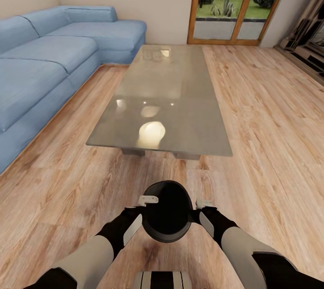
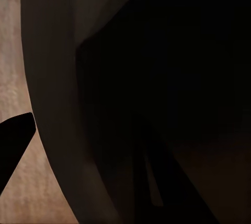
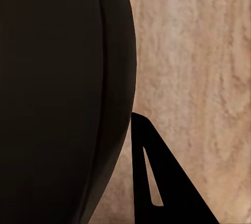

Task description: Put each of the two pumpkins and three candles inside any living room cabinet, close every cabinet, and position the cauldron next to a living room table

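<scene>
1. The cauldron (image 1: pixel 167 211), glossy black with its wide round mouth turned up toward the head camera, hangs between the two arms over the wooden floor (image 1: pixel 270 113), just in front of the robot's trunk.
2. The table (image 1: pixel 189 100), low and long with a reflective grey-brown top, stands beyond the cauldron; its near short edge lies near the pot, with a strip of bare floor between them.
3. The left gripper (image 1: pixel 145 210) sits against the cauldron's left flank, one pale finger lying at the rim. In the left wrist view the pot's dark wall (image 2: pixel 157 98) is pressed up close and one black fingertip (image 2: pixel 13 140) shows beside it over the floor.
4. The right gripper (image 1: pixel 201 210) meets the cauldron's opposite flank. In the right wrist view the black belly (image 3: pixel 57 98) is close up, with one dark finger (image 3: pixel 167 187) just beside it over wood grain.
5. Each pincer appears to clasp the pot's rim, one finger outside the wall, though the inner finger is lost in the dark, so the grip is likely rather than certain.
6. A blue sofa (image 1: pixel 49 60) runs along the table's left side, and a glass door (image 1: pixel 234 1) with a wooden frame stands past the table's far end.
</scene>
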Robot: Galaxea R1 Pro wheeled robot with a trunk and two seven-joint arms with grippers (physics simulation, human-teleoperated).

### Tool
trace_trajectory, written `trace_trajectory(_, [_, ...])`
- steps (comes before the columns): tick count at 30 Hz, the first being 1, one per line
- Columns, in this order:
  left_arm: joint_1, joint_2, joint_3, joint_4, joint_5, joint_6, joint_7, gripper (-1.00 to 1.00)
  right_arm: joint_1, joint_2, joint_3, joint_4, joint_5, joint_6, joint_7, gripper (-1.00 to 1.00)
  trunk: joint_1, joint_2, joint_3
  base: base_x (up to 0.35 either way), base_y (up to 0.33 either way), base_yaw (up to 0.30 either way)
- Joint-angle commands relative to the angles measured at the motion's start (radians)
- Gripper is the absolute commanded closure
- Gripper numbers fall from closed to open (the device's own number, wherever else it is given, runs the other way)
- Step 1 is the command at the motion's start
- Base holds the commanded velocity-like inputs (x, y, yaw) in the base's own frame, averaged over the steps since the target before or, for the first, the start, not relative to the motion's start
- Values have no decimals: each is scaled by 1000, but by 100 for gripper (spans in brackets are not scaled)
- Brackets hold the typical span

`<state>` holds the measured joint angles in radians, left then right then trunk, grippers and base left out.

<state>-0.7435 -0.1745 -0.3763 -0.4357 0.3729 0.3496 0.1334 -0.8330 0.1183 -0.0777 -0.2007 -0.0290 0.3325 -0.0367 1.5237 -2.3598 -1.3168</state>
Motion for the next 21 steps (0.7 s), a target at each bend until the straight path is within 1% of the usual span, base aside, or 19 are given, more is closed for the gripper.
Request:
trace_trajectory(1, [0, 0, -6, -2, 14, 3, 6, 100, 0, 1, -13, -3, -26, 4, -2, 100, 0, 0, -2, 0, 0, 12])
trace_trajectory(12, [0, 0, -6, -2, 14, 3, 6, 100, -1, 1, -13, -3, -26, 5, -2, 100, 0, 0, -6, 0, 0, 1])
trace_trajectory(21, [0, 0, -6, -2, 14, 3, 6, 100, 0, 1, -14, -3, -26, 5, -4, 100, 0, 0, -17, 0, 0, 0])
